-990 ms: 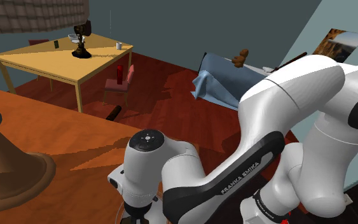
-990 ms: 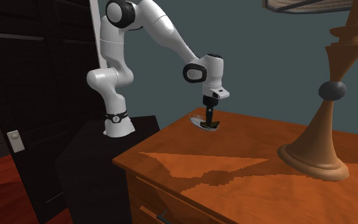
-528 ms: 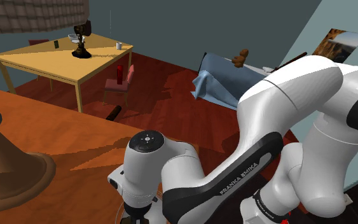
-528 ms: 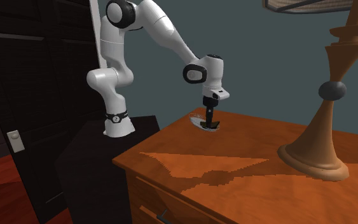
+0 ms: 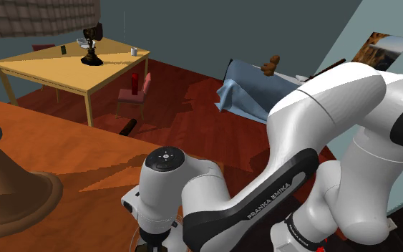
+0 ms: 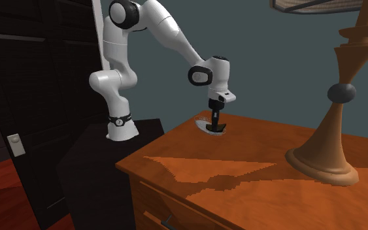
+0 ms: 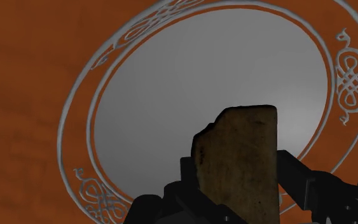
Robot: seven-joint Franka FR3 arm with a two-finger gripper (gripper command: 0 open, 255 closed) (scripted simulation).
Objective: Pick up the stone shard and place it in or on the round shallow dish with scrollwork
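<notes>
A brown, flat stone shard (image 7: 238, 165) lies roughly flat between my two black fingers, and both fingers press against its sides. Right below it lies the round shallow dish, grey inside, with pale scrollwork along its rim (image 7: 82, 121). In the second exterior view my gripper (image 6: 214, 125) points straight down and reaches into the dish (image 6: 204, 124), which sits at the far corner of the wooden tabletop (image 6: 241, 170). My gripper (image 7: 238, 178) is shut on the shard. From this view I cannot tell whether the shard's underside touches the dish.
A tall wooden lamp with a wide round base (image 6: 323, 163) stands on the same tabletop, well away from the dish, and its base (image 5: 6, 193) also appears in the shoulder view. Beyond the table are a red-brown floor, a yellow table (image 5: 71, 68) and a red chair (image 5: 135, 93).
</notes>
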